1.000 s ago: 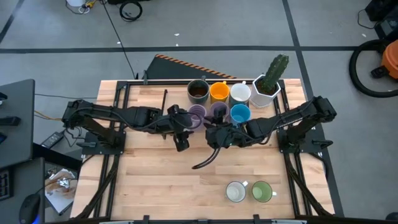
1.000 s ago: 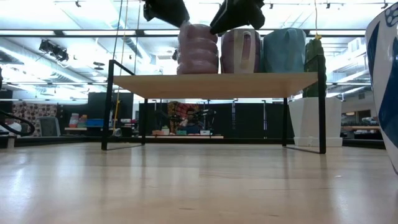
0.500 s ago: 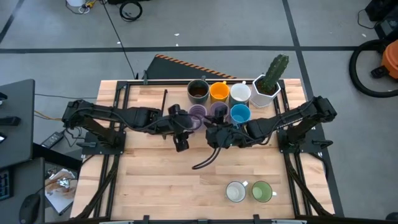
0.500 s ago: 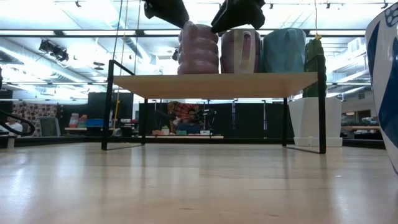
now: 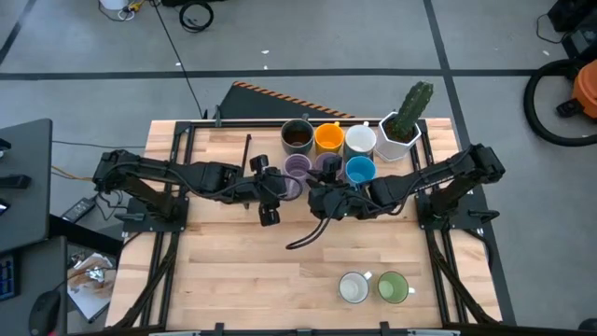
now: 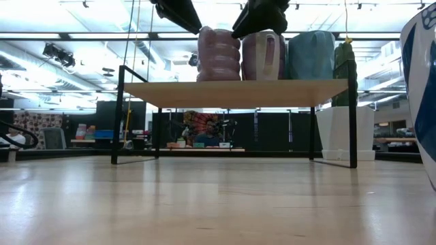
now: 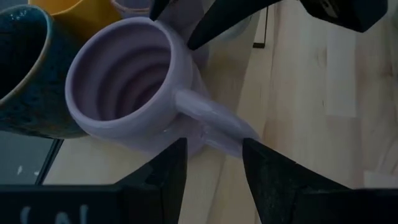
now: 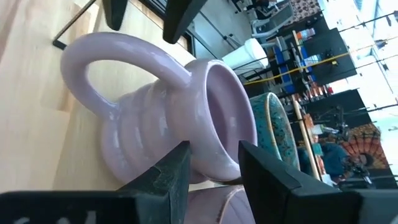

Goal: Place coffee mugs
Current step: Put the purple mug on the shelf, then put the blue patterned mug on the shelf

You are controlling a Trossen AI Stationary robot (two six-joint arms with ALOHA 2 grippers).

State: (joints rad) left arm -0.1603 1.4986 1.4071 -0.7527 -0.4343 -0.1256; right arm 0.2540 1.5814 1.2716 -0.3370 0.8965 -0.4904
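Two lavender mugs stand side by side on a raised wooden shelf, the left one and the right one. Beside them is a blue mug; behind them are a dark brown mug, an orange mug and a white mug. My left gripper is part open at the left lavender mug. My right gripper is part open at the right lavender mug. A white mug and a green mug stand on the table near its front edge. My left gripper has its two fingers just short of the left lavender mug's handle, with nothing between them. The fingers slant down from the table's left side. The mug stands upright with its base on the shelf. My right gripper has its open fingers at the right lavender mug's rim, on its left side. One finger is outside the wall and the other is over the mouth. The fingers slant down from the near right. The mug's base rests on the shelf.
A white hexagonal pot with a green cactus stands at the shelf's far right. The shelf's black frame legs reach down to the table. A black cable loops over the wooden table in front of the shelf.
My left gripper has rolled a little about its own line without shifting. The left lavender mug, which leaned slightly, now stands straighter and sits a touch closer to the right lavender mug. My right gripper has kept still.
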